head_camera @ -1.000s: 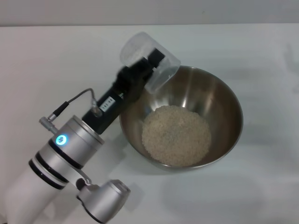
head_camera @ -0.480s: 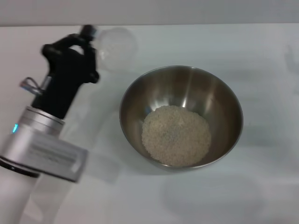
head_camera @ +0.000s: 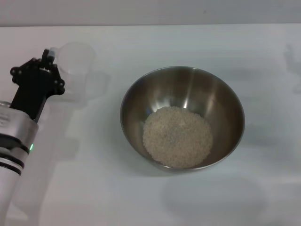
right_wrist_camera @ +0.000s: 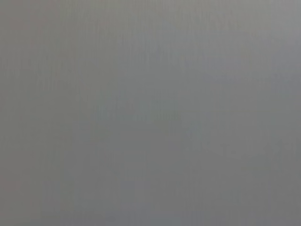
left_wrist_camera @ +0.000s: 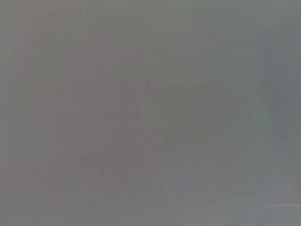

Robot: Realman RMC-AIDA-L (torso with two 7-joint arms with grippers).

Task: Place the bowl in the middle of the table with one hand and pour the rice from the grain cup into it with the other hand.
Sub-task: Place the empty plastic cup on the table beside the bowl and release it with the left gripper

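The steel bowl (head_camera: 221,101) stands in the middle of the white table (head_camera: 155,202), and the rice (head_camera: 177,136) lies in a pile on its bottom. My left gripper (head_camera: 50,57) is at the far left of the table, well clear of the bowl. It is shut on the side of the clear grain cup (head_camera: 75,68), which stands upright and looks empty. The right gripper is out of view. Both wrist views show only flat grey.
The left arm's silver forearm (head_camera: 14,141) runs down the left edge of the head view. White tabletop surrounds the bowl on all sides.
The left gripper has swung the cup from its tilted spot over the bowl's far-left rim out to the table's left side and turned it upright. The bowl and rice have not moved.
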